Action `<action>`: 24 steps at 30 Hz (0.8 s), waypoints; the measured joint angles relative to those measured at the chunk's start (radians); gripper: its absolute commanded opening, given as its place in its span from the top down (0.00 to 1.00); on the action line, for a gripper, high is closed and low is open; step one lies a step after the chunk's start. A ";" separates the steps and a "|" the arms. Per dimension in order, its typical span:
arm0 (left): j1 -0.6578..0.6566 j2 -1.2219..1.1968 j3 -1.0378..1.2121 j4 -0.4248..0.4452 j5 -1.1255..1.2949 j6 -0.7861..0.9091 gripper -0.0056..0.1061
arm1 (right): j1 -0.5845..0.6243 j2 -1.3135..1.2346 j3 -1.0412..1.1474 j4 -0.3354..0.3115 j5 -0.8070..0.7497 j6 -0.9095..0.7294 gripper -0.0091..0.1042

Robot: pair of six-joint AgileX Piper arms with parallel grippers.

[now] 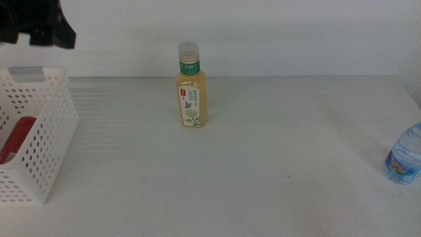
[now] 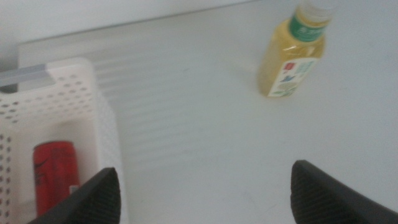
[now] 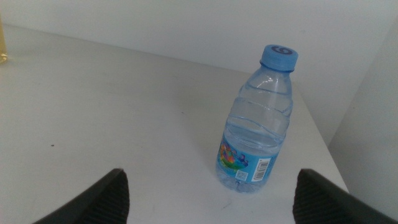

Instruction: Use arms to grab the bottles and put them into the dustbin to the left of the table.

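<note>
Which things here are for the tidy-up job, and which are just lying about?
For the job:
- slim red drink can, already in the bin
- pale-yellow drink bottle
- clear blue-capped water bottle
- white perforated plastic dustbin

Just lying about:
- nothing visible
</note>
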 measured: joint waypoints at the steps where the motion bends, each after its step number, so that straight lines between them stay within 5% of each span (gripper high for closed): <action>1: -0.012 -0.026 0.041 0.000 -0.029 -0.002 0.14 | 0.000 0.000 0.000 0.000 0.000 0.000 0.24; 13: -0.135 -0.261 0.570 -0.020 -0.503 -0.004 0.14 | 0.000 0.000 0.000 0.000 0.000 0.000 0.24; 24: -0.138 -0.292 0.870 -0.146 -0.798 -0.004 0.14 | 0.000 0.000 0.000 0.000 0.000 0.000 0.24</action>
